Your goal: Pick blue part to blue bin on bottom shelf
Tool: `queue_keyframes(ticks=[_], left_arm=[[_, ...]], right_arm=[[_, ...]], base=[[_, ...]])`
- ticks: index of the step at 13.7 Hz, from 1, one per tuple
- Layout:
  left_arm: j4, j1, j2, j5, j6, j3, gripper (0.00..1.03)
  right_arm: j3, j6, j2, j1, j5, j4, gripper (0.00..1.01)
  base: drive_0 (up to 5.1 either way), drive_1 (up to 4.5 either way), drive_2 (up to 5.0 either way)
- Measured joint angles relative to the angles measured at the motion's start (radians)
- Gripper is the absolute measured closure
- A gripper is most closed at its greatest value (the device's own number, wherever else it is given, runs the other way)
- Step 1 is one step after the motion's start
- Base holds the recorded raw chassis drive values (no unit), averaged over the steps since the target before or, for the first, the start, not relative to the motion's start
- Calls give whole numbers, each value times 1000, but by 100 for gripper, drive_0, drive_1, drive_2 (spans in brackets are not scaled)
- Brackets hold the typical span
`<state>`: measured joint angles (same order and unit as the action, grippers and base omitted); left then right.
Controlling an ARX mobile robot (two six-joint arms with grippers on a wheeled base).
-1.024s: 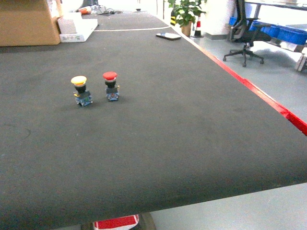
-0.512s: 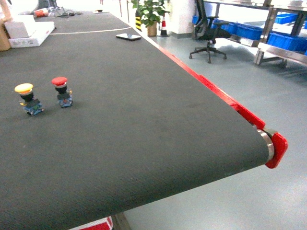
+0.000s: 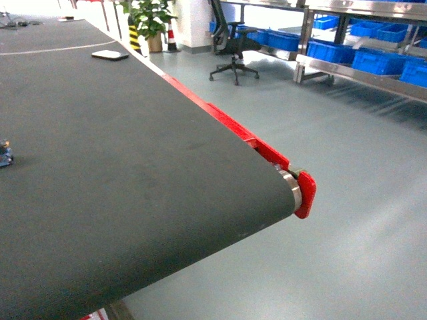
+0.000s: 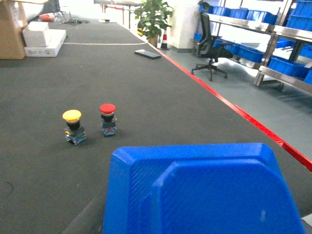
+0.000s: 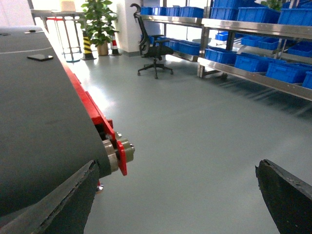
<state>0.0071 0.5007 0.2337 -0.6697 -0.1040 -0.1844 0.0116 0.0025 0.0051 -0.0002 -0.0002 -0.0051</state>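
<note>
From the head camera I see the black conveyor belt [image 3: 120, 167] filling the left, its red side rail [image 3: 233, 128] ending at a roller cap at the near right corner. Grey floor lies beyond it. Far right, across the floor, stand steel racks [image 5: 243, 68] loaded with blue bins [image 5: 285, 72]; I cannot tell which one is the target. An office chair [image 3: 233, 50] sits near them. My right gripper [image 5: 175, 168] has its dark fingers [image 5: 280, 195] spread wide apart with nothing between them. On the left wrist camera a large blue plastic shape [image 4: 204, 195] fills the near foreground. I cannot tell whether it is the blue part, nor how the left gripper stands. Beyond it a yellow push-button [image 4: 73, 126] and a red push-button [image 4: 107, 118] stand side by side on the belt.
</note>
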Motion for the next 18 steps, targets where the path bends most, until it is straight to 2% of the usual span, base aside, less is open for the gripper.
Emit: queue_keyframes(ticks=[18], left_arm=[[0,0,0,0,0,0,59]], right_arm=[[0,0,0,0,0,0,3]], base=[[-161,-161,-161]])
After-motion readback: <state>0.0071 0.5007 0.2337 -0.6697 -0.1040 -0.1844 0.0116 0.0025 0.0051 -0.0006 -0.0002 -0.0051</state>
